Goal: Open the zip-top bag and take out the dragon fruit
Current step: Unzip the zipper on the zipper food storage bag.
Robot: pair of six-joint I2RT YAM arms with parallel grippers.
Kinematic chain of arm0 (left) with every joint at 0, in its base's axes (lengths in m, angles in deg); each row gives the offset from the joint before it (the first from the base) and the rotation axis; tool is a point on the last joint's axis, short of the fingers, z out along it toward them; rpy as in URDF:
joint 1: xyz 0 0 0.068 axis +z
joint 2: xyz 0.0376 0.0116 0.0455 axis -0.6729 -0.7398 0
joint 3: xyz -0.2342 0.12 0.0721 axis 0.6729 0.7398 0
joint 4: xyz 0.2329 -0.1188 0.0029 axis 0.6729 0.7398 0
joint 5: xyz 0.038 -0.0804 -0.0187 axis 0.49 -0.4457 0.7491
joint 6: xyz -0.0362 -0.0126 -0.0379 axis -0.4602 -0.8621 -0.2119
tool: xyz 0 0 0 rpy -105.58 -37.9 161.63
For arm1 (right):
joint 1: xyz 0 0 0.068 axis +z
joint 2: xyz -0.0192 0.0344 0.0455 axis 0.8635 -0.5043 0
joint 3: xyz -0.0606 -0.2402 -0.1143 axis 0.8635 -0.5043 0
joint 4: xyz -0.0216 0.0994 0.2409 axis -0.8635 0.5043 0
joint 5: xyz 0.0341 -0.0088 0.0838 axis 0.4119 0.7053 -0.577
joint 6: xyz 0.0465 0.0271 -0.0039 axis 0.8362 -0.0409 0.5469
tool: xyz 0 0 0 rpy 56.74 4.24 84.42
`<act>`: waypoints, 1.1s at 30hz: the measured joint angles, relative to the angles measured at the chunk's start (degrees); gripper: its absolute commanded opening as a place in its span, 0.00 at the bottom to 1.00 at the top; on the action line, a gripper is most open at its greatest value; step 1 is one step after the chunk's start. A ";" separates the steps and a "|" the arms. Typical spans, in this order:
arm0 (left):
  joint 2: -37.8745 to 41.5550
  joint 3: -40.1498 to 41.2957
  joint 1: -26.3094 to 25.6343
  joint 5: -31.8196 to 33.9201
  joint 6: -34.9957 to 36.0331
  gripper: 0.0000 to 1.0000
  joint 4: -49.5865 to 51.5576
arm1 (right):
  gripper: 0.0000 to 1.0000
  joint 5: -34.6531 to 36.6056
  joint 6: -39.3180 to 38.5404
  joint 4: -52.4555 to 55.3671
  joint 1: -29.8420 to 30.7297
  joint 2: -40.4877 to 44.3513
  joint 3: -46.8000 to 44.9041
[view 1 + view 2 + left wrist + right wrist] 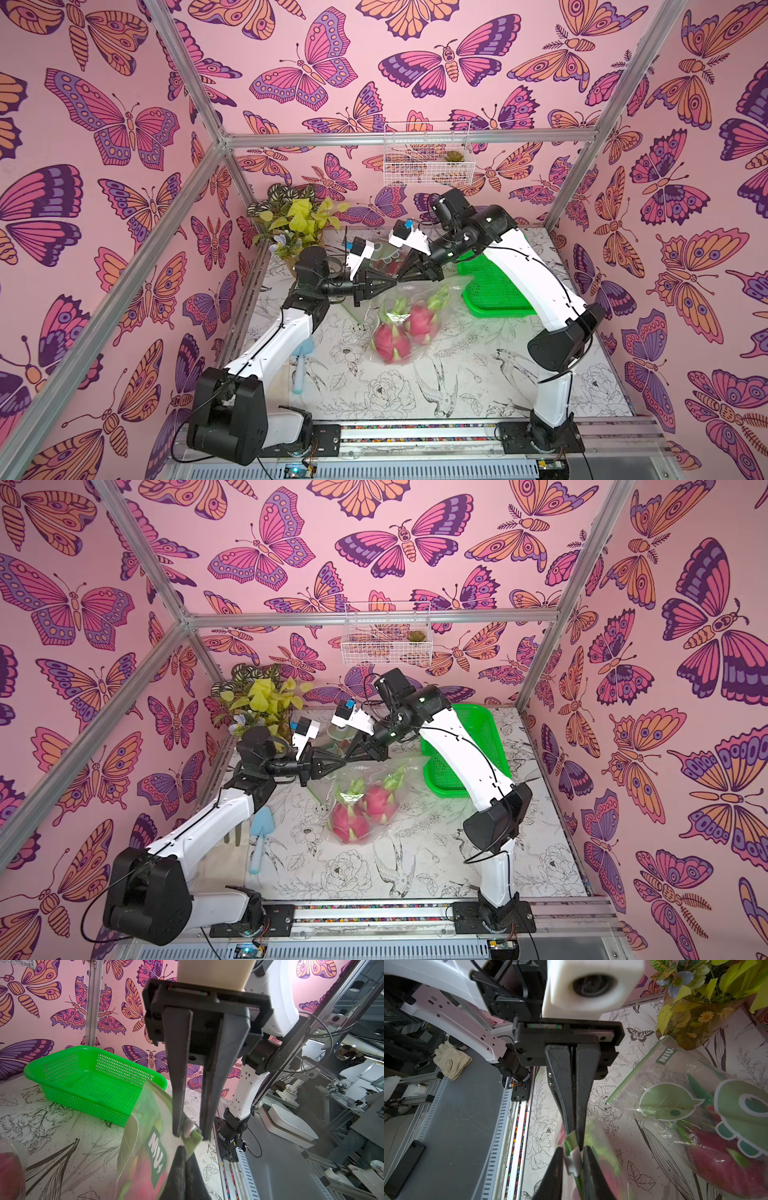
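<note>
Butterfly walls, floral tabletop [457, 374]: centre frame, left hand [576, 1138] clenched on the bag's [419, 299] zip edge; right hand [191, 1136], tip-to-tip, straddles the slider [190, 1129]. Pinched? Can't tell.

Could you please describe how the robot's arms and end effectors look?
The left arm and right arm have white shells, black joints and black cables. The left end effector and right end effector have tapering black fingers below white camera blocks.
</note>
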 measured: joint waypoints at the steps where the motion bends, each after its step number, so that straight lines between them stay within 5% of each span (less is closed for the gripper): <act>1: 0.00 -0.04 -0.04 -0.13 0.00 0.00 0.00 | 0.16 0.00 -0.20 0.04 -0.02 0.00 0.02; 10: 0.00 -0.33 -0.11 -0.76 -0.24 0.00 0.09 | 0.01 0.00 -1.05 0.50 -0.02 -0.68 0.74; 16: 0.00 -0.63 -0.15 -0.85 -0.87 0.19 -0.07 | 0.00 0.00 -1.33 0.83 0.00 -0.74 0.83; 23: 0.31 -1.03 -0.15 -1.20 -1.20 0.07 -0.02 | 0.00 -0.07 -2.29 2.40 -0.07 -1.20 2.10; 29: 0.31 -1.09 -0.15 -1.27 -1.25 0.11 -0.15 | 0.00 -0.24 -2.73 3.74 -0.07 -1.22 2.69; 33: 0.31 -1.29 -0.17 -1.29 -1.31 0.04 -0.04 | 0.00 -0.24 -3.04 3.89 -0.07 -1.25 2.69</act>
